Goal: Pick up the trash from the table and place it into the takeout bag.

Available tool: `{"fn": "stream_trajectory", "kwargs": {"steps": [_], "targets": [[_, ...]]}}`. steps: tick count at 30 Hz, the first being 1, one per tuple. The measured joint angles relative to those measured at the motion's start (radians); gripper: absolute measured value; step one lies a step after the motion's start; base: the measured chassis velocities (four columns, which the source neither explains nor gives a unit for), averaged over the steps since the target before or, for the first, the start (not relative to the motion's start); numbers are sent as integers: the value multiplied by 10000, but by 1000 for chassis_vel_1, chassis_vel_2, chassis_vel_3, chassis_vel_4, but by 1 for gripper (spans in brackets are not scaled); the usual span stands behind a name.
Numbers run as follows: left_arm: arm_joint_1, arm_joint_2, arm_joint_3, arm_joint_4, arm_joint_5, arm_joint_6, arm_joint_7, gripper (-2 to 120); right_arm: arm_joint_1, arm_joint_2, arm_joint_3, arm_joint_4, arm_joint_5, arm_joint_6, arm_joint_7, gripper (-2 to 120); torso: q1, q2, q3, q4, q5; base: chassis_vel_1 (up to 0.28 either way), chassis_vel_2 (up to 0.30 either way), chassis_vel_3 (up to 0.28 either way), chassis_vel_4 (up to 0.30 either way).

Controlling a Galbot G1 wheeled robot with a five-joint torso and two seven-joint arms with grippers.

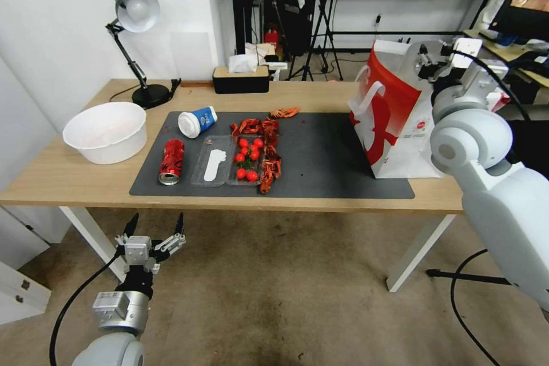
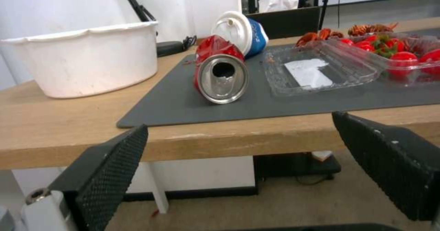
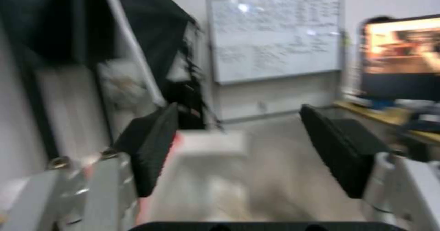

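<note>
A large white bowl (image 1: 105, 131) sits left of a clear tray of red tomatoes (image 1: 247, 159). Behind the bowl stands a black desk lamp (image 1: 135, 40). A tissue box (image 1: 241, 75) sits behind the tray, crayfish shells (image 1: 269, 148) beside it.

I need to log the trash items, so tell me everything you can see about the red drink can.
The red drink can is dented metal, red with black markings and a silver top whose mouth is open. It lies on its side on the dark grey mat, its top facing the table's near edge. Nothing grips it; the blue-and-white paper cup lies just behind it.
</note>
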Motion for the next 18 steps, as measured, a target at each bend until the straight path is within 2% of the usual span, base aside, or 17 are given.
{"fn": "stream_trajectory", "kwargs": {"steps": [3,4,7,8,11,16,18], "targets": [[8,2,-3,-37,0,-7,2,100,-7,-174,202,220,518,1339,-1372,88,-1,1,0,1,-3,0,0,0,0],[8,2,-3,-37,0,-7,2,100,-7,-174,202,220,518,1339,-1372,88,-1,1,0,1,-3,0,0,0,0],[12,19,-7,-49,-5,-10,4,100,-494,-442,355,739,894,2407,-2957,99,0,1,0,-1,-2,0,0,0,0],[12,19,-7,-49,-5,-10,4,100,-494,-442,355,739,894,2407,-2957,99,0,1,0,-1,-2,0,0,0,0],[12,48,-12,-63,-21,-12,5,100,-1417,-677,538,1299,975,3034,-4237,100,-1,1,-1,-2,-1,0,0,0,0],[22,72,-19,-68,-41,-16,5,100,-2435,-862,754,1767,706,3370,-5039,100,-1,1,-1,-2,-1,0,0,0,0],[37,78,-33,-72,-59,-21,5,100,-3194,-919,937,2052,194,3493,-5317,100,-1,1,-1,-2,-1,0,0,0,0]]}}
